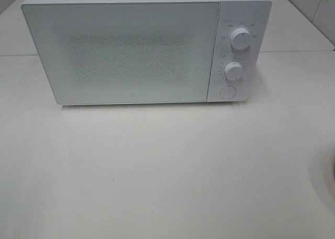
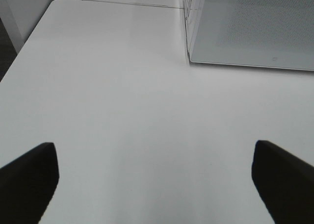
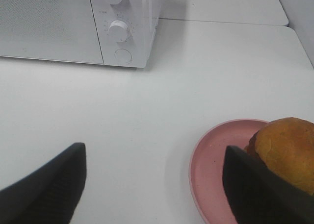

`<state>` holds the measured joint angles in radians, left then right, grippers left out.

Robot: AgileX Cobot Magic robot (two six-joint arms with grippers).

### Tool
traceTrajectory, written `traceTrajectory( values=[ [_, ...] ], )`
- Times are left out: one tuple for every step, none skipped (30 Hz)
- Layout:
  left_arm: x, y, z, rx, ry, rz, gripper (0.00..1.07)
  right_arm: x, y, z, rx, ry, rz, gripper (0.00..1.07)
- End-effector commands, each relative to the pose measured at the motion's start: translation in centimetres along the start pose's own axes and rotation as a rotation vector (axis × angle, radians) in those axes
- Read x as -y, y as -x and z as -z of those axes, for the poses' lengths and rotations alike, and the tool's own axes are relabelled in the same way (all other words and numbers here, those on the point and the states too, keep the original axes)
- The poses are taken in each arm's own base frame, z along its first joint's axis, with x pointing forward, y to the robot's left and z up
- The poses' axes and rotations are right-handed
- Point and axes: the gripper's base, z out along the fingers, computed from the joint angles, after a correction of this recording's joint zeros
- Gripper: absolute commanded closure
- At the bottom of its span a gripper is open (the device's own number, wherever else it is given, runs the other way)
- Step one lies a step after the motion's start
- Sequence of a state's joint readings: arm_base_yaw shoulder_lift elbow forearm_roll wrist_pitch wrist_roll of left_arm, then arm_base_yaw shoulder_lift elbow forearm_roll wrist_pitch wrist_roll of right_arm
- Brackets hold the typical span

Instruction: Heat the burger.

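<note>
Across the whole high view spreads a white counter (image 1: 167,171), and on it, filling the upper half of the frame, stands a white microwave (image 1: 125,50) with its door shut. Its control panel runs down the right side: an upper dial (image 1: 240,38), a lower dial (image 1: 234,70) and a round button (image 1: 227,92) beneath them. Small markings ring both dials, but they are too fine to read; a tiny mark sits low on the door, also unreadable.

Lower right in the right wrist view lies a round pink plate (image 3: 216,165), cut off by the frame edge. On it sits the burger (image 3: 287,150), its domed bun golden-brown and slightly matte; only the top of it shows, so the layers underneath cannot be made out.

Both grippers hang over bare counter with their dark fingers spread wide and nothing between them: the left gripper (image 2: 157,180) and the right gripper (image 3: 152,185), whose one finger (image 3: 255,189) partly covers the plate and burger.
</note>
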<state>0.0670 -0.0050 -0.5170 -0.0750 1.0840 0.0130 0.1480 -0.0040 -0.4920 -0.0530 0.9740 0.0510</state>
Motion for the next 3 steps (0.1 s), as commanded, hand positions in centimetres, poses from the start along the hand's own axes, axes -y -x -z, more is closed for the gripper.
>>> traceTrajectory(
  values=[
    [0.05,0.0,0.12,0.025,-0.002,0.001,0.07,-0.02,-0.14,0.35,0.043,-0.001,-0.009,0.32],
    [0.05,0.0,0.12,0.025,-0.002,0.001,0.07,-0.02,-0.14,0.35,0.043,-0.001,-0.009,0.32],
    [0.05,0.0,0.12,0.025,-0.002,0.001,0.07,-0.02,-0.14,0.35,0.043,-0.001,-0.009,0.32]
  ],
)
